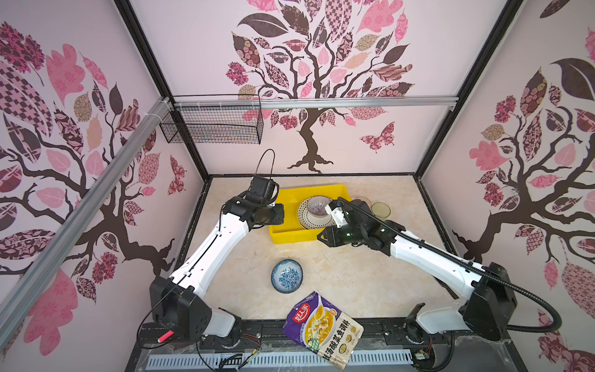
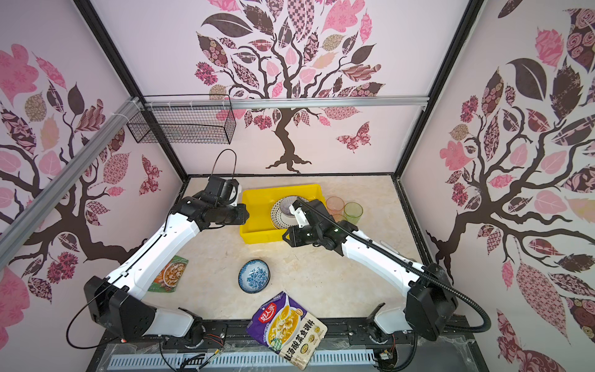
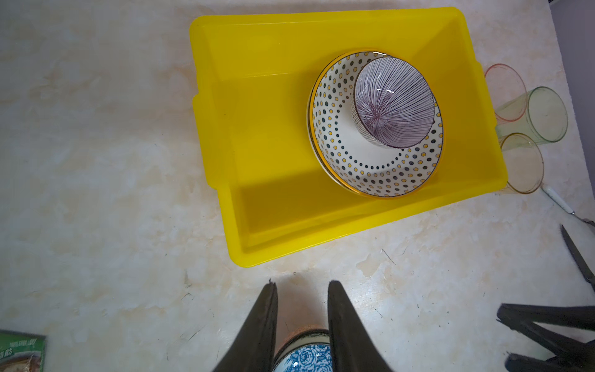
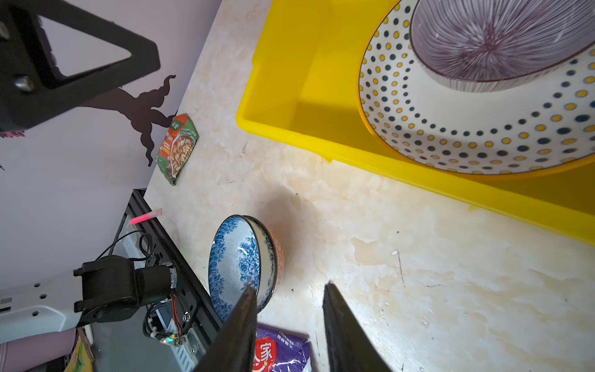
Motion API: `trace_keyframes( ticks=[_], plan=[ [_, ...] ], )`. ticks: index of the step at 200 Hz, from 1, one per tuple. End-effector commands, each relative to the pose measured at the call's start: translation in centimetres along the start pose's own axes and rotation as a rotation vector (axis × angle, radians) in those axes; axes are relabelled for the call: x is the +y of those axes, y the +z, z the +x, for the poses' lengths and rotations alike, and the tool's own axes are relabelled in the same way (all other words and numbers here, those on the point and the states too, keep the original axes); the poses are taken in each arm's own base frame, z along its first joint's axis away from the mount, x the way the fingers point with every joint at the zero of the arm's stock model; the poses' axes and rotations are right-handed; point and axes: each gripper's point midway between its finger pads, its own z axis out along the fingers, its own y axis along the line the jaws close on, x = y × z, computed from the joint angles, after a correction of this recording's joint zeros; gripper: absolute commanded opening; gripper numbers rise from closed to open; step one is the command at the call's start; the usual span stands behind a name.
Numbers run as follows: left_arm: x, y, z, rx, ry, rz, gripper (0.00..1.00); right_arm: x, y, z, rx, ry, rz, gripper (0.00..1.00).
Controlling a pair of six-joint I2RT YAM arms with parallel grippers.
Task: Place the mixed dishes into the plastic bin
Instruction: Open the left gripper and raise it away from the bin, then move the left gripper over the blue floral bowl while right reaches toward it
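Two dishes are in the plastic bin (image 1: 288, 237) already: the dotted plate (image 1: 309, 219) with the lined bowl (image 1: 317, 205) on it, toward one end. The blue floral bowl (image 1: 287, 276) sits on the table (image 1: 354, 273), well clear of the bin on the robot's side, and the tumblers (image 2: 353, 212) are just beside the bin's plate end. Both the left gripper (image 3: 302, 284) and the right gripper (image 4: 288, 286) hang partly spread, nothing in either.

My guess is that bowl goes next: pinch its rim, one jaw inside, lift clear of the bin wall, then set it in the bin's bare half.

Left wrist view shows the amber tumbler (image 3: 523, 164) plainly. In both top views the right arm (image 1: 428, 254) covers most of it.
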Motion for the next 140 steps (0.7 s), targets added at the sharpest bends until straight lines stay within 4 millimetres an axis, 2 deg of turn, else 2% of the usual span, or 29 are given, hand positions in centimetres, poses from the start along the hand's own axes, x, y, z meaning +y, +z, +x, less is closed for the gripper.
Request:
trace_keyframes(
  ticks=[1, 70, 140],
  plan=[
    [1.2, 0.0, 1.8, 0.018, -0.009, -0.031, 0.31, 0.5, 0.4, 0.0, 0.019, 0.004, 0.018, 0.38],
    [2.7, 0.7, 7.3, 0.105, -0.063, -0.042, 0.32, 1.0, 0.8, 1.0, 0.038, 0.004, 0.03, 0.38],
    [3.4, 1.1, 11.3, 0.177, -0.112, -0.034, 0.32, 1.6, 1.4, 2.1, 0.057, -0.004, 0.032, 0.38]
  ],
)
